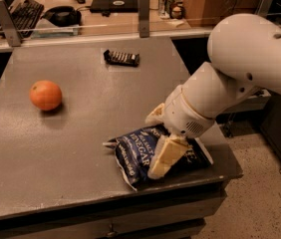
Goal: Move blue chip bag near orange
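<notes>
The blue chip bag (138,153) lies flat near the front right corner of the grey table (90,98), its white lettering facing up. The orange (45,95) sits on the left side of the table, well apart from the bag. My gripper (159,136) is down over the middle of the bag, reaching in from the right. One cream finger (163,156) lies across the bag's near side and the other (155,116) shows at its far edge. The jaws stand apart with the bag between them. The arm hides the bag's right part.
A small dark snack bar (121,58) lies at the back of the table. Behind a rail stands a desk with a keyboard (23,11) and headphones (61,15). The table's right edge drops to the floor beside the bag.
</notes>
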